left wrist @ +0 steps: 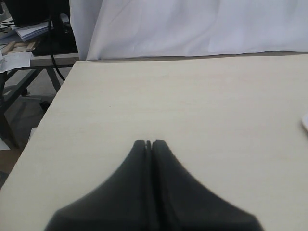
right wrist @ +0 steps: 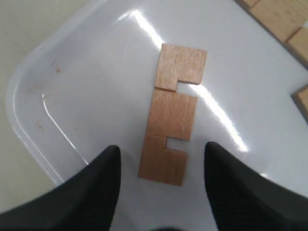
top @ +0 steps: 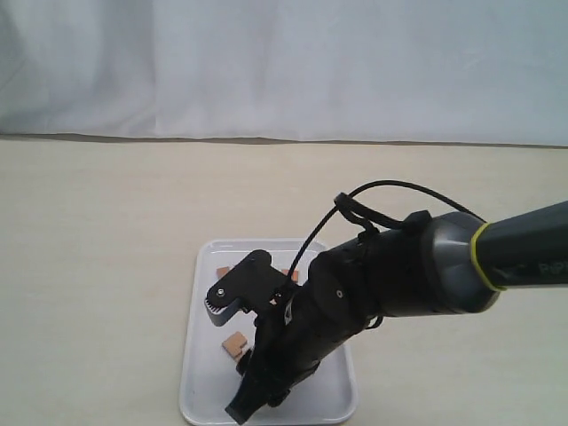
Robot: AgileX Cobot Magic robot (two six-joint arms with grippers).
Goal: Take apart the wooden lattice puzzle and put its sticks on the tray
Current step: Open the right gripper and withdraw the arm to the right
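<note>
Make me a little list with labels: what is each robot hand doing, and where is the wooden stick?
Right gripper: open, fingers either side of the stick, not touching it
Stick: flat light-brown wooden slat with two square notches, lying flat
Tray: white rectangular tray, holding the slat near a rounded corner
Other wood: more light-brown wooden pieces on the tray
Left gripper: shut, empty, over the pale table

A robotics lab bench staged for recording: a pale wood-grain table [top: 106,231] has a white cloth backdrop [top: 284,62] hung along its far side, and a black robot arm [top: 497,253] with a yellow band reaches in from the right. In the left wrist view, past the table's edge, a cluttered desk [left wrist: 48,59] holds stacked papers [left wrist: 31,30] and dark equipment [left wrist: 29,9], with a black cable [left wrist: 54,62] hanging down beside metal legs.
</note>
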